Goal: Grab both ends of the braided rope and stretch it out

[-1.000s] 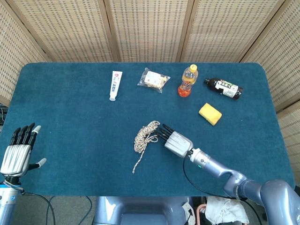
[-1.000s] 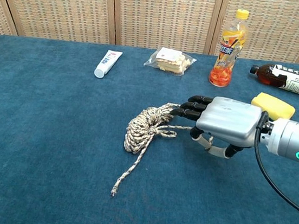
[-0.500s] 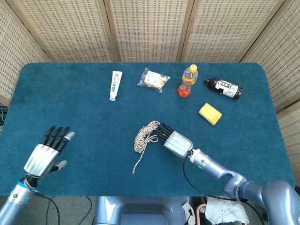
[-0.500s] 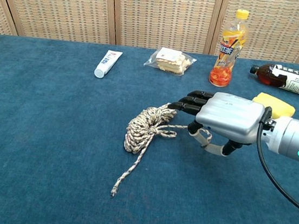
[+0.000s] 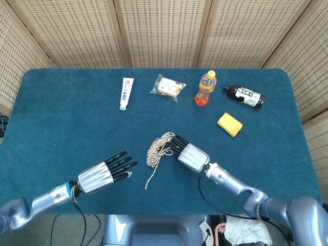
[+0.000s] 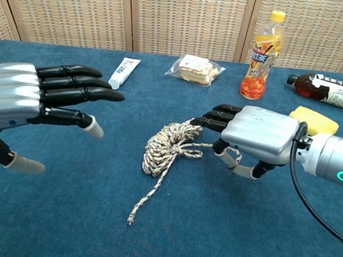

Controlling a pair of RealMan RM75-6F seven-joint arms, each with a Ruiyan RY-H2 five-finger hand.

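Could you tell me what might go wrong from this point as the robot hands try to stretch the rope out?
The braided rope lies mostly bunched in a coil, so pulling may tighten a tangle rather than straighten it. The right robot hand seems to hold only a thin strand near the coil; it could slip. The left robot hand, open, must catch the loose end, which lies flat on the cloth and may be missed.

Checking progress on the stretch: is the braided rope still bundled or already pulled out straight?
Bundled. The braided rope lies coiled on the table, one loose tail trailing toward the near edge; the right hand touches the coil.
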